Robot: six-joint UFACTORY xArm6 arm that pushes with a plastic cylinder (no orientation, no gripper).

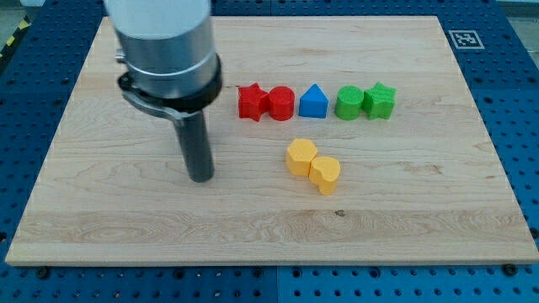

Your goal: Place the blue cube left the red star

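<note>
The red star (251,102) lies at the left end of a row of blocks in the upper middle of the wooden board (101,227). The blue block (313,102), whose outline comes to a point at the top, lies in the same row, to the right of the star, with a red cylinder (280,103) between them. My tip (200,178) rests on the board to the lower left of the red star, apart from every block. The star's left side is open board.
A green cylinder (349,103) and a green star (380,101) end the row on the right. A yellow hexagon (301,156) and a second yellow block (325,174) touch each other below the row. The arm's body (164,50) covers the upper left.
</note>
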